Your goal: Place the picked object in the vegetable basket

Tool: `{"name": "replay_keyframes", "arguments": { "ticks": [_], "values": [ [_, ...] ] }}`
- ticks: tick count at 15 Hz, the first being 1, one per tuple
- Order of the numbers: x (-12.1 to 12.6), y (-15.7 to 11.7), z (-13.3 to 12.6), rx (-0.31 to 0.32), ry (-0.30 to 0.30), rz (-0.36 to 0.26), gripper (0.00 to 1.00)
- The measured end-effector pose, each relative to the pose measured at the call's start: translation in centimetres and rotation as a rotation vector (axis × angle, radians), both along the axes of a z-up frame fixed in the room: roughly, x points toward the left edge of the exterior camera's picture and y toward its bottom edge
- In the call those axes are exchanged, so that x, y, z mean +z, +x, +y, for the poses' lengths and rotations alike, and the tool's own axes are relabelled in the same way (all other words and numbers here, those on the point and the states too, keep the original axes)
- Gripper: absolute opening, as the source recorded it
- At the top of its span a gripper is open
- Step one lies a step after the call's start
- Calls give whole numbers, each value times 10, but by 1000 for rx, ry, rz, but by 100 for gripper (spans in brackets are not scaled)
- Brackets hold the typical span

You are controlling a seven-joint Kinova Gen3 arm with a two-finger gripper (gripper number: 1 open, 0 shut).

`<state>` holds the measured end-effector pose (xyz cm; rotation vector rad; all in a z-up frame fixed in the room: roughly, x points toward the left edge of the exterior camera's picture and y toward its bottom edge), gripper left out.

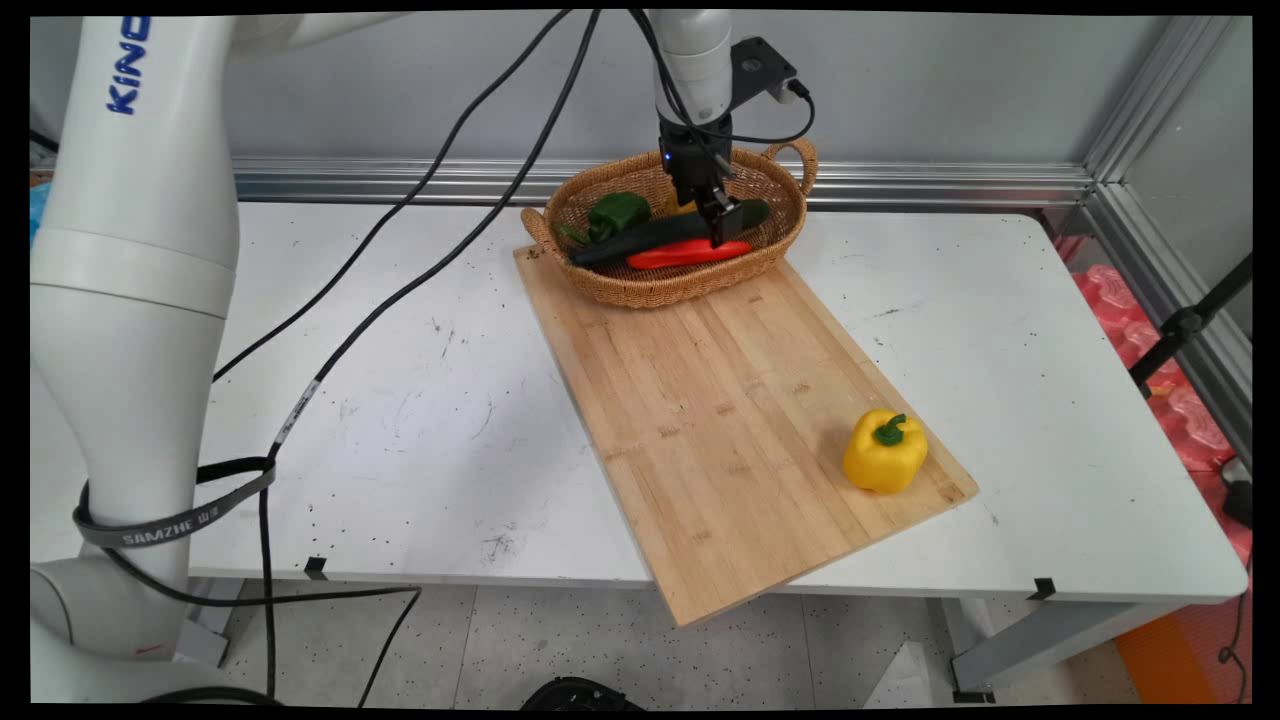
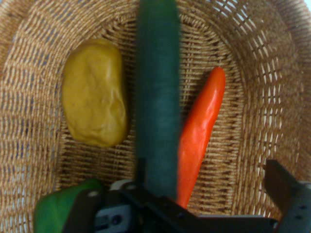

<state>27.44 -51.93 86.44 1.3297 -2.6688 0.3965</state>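
My gripper [image 1: 716,228] hangs inside a woven basket [image 1: 690,287] at the far end of a wooden cutting board [image 1: 700,400]. A dark green cucumber [image 1: 650,236] lies lengthwise across the basket, right under the hand. In the hand view the cucumber [image 2: 156,97] runs up the middle between my fingers, which stand wide apart; the gripper [image 2: 180,187] is open. A long red pepper [image 1: 690,253] [image 2: 201,121] lies beside the cucumber. On its other side rest a yellow potato-like lump [image 2: 95,92] and a green bell pepper [image 1: 618,213] [image 2: 60,209].
A yellow bell pepper [image 1: 884,452] stands upright near the board's near right corner. The board lies slantwise on the white table [image 1: 400,420] and overhangs its front edge. Black cables [image 1: 420,280] trail from the arm across the table's left half.
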Motion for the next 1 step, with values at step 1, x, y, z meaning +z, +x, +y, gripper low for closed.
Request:
{"name": "replay_keyframes", "arguments": {
  "ticks": [1],
  "values": [
    [0,-1,-1,0,0,4,100]
  ]
}}
